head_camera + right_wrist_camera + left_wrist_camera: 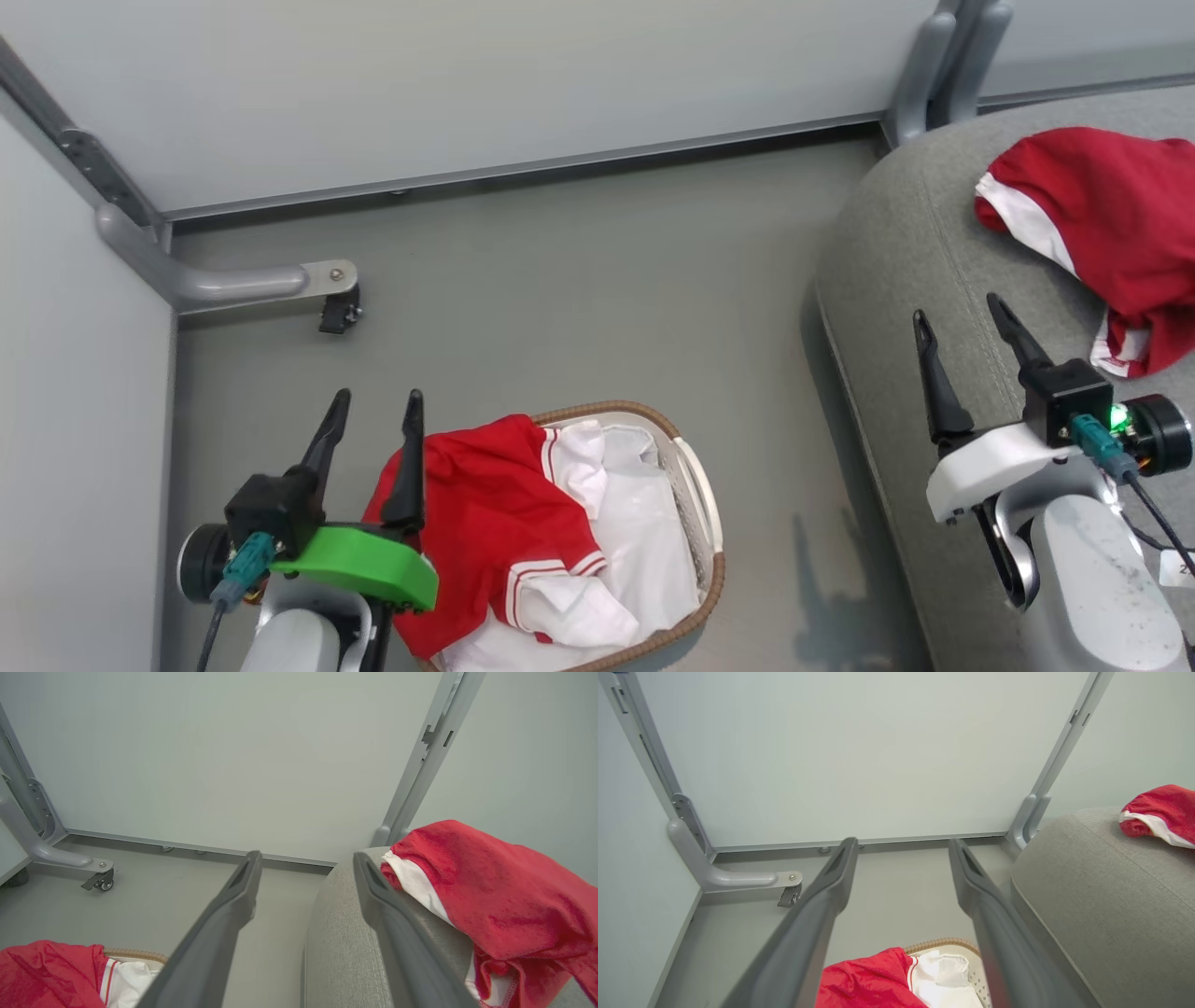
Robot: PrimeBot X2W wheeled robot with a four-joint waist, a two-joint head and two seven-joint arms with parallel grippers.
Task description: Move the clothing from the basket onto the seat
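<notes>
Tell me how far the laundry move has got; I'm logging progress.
Done: one red garment lies on the grey seat. In hand: nothing; the left claw, by the basket, and the right claw, over the seat's edge, both stand open and empty. To do: a second red garment drapes over the basket's rim.

**Red and White on a Grey Field**

A bright red garment (1111,215) with a white panel and red-and-white striped trim lies on the grey woven seat (887,252), right of the dark-fingered right gripper (959,308). Beside the left gripper (378,394), green at its base, more red clothing (476,532) with striped edging overlaps white cloth (644,551) in the white, brown-rimmed basket (607,408).
</notes>
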